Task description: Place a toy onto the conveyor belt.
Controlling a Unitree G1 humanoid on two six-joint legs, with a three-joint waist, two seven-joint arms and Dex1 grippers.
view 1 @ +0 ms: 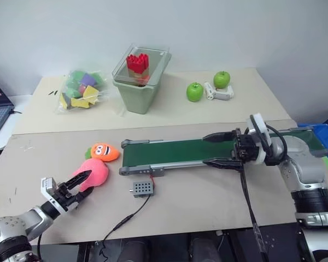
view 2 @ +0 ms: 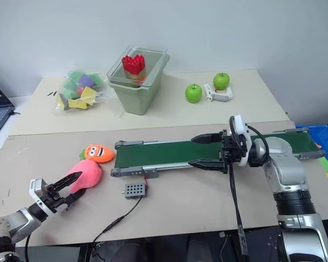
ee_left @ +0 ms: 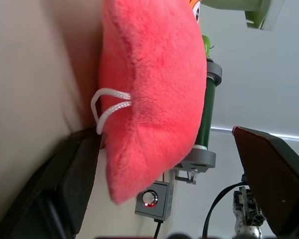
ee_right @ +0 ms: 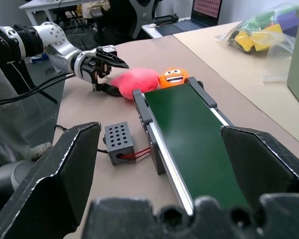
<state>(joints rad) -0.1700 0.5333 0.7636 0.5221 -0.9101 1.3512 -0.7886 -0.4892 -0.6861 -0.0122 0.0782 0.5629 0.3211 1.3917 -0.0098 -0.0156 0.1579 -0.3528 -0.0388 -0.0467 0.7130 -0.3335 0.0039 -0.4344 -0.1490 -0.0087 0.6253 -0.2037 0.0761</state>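
The pink toy (view 1: 94, 173) lies on the table just beside the conveyor belt's (view 1: 180, 150) near end. The left gripper (view 1: 79, 184) is set around it, jaws apart. The plush should be centred before closing. The right gripper (view 1: 218, 149) is held over the belt, jaws apart.

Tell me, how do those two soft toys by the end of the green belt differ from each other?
The pink toy is plain and blobby with a white loop; the orange plush shows a cartoon face. The pink toy looks the larger of the two. The pink toy sits between the open fingers of the left gripper; the orange plush has no gripper at it and lies nearer the conveyor belt. Both are soft toys lying side by side on the table.
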